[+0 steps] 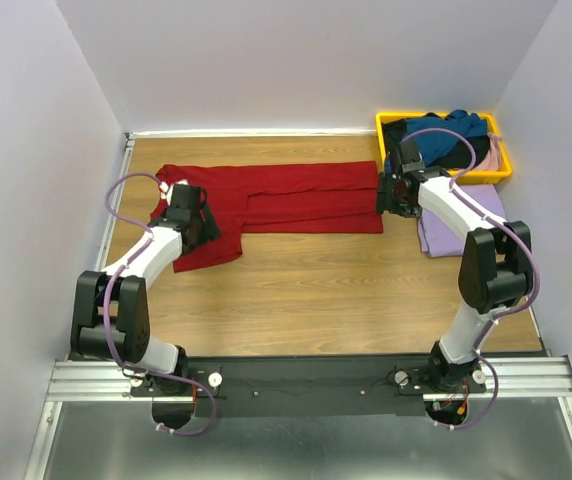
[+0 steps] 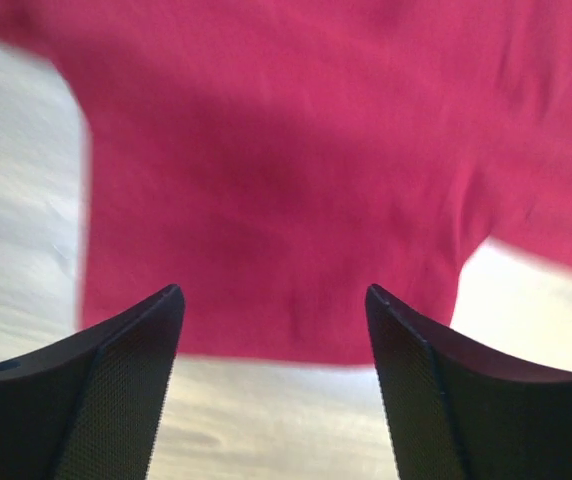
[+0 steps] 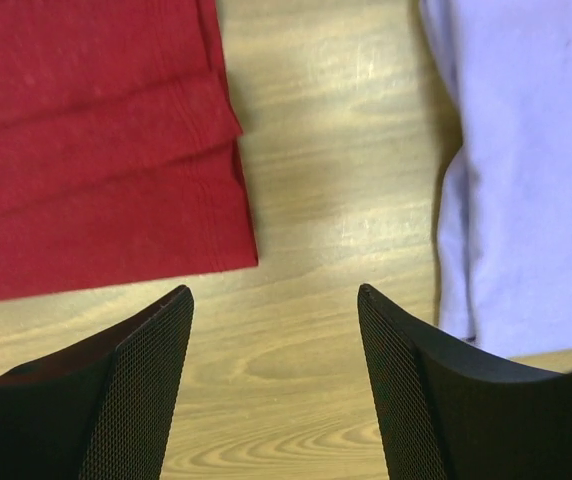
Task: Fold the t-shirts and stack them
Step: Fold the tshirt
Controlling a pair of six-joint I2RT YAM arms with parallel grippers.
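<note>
A dark red t-shirt [image 1: 286, 197] lies folded lengthwise into a long strip on the wooden table, one sleeve spread at its left end. My left gripper [image 1: 202, 222] is open and empty over that sleeve [image 2: 266, 180]. My right gripper [image 1: 390, 196] is open and empty over bare wood between the shirt's right hem [image 3: 96, 170] and a folded lavender t-shirt [image 1: 463, 222], which also shows in the right wrist view [image 3: 526, 170]. Teal blue, black and pale pink shirts [image 1: 446, 140] lie bunched in the tray.
A yellow plastic tray [image 1: 384, 124] stands at the back right corner. White walls close the table on the left, back and right. Bare wood table [image 1: 316, 290] lies in front of the red shirt.
</note>
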